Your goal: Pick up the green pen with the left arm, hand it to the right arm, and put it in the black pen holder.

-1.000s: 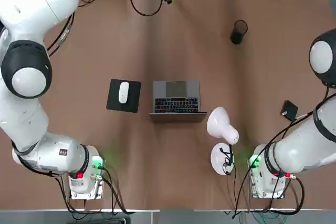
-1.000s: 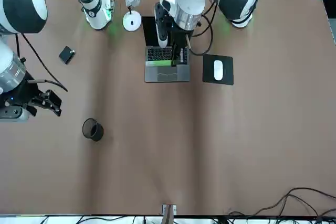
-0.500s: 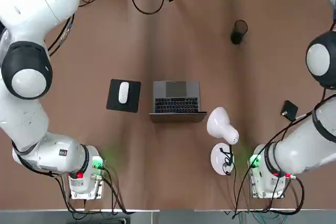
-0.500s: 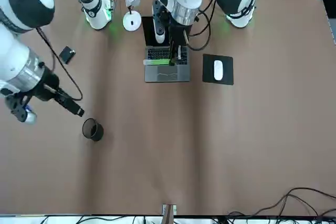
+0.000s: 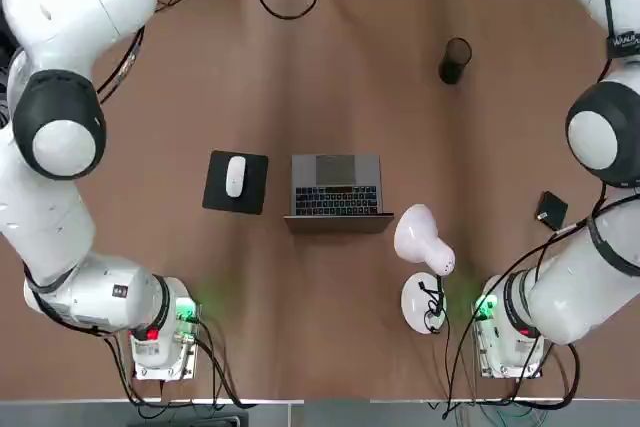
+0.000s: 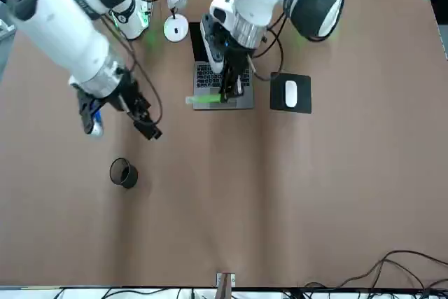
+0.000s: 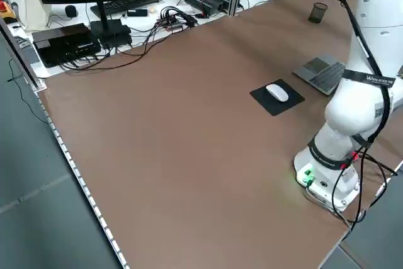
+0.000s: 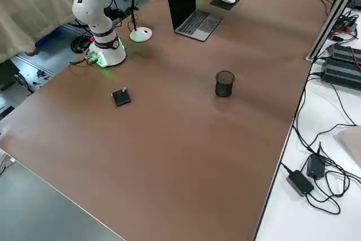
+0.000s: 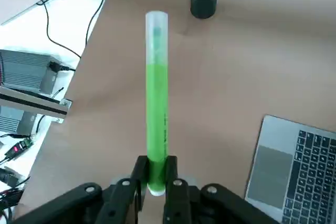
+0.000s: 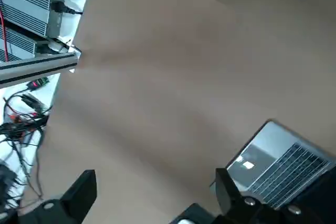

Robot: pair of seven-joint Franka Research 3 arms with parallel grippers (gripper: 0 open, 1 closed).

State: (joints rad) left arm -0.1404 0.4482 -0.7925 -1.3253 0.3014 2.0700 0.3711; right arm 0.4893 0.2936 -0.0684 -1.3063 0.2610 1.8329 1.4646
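Front view shows you mid-handover: your left hand (image 6: 227,89) is clamped on one end of the green pen (image 6: 204,99), holding it roughly level in the air above the laptop (image 6: 222,85). Your right hand (image 6: 119,113) hangs with its fingers spread wide and empty, near the pen but apart from it, above the surface beside the black pen holder (image 6: 124,173). Next, you likely need to bring the right hand around the pen's free end.

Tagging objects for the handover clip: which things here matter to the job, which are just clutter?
Job:
- green pen, clamped in left gripper
- right gripper, jaws open
- black pen holder

Clutter:
- laptop
- mouse on mouse pad
- desk lamp
- small black box
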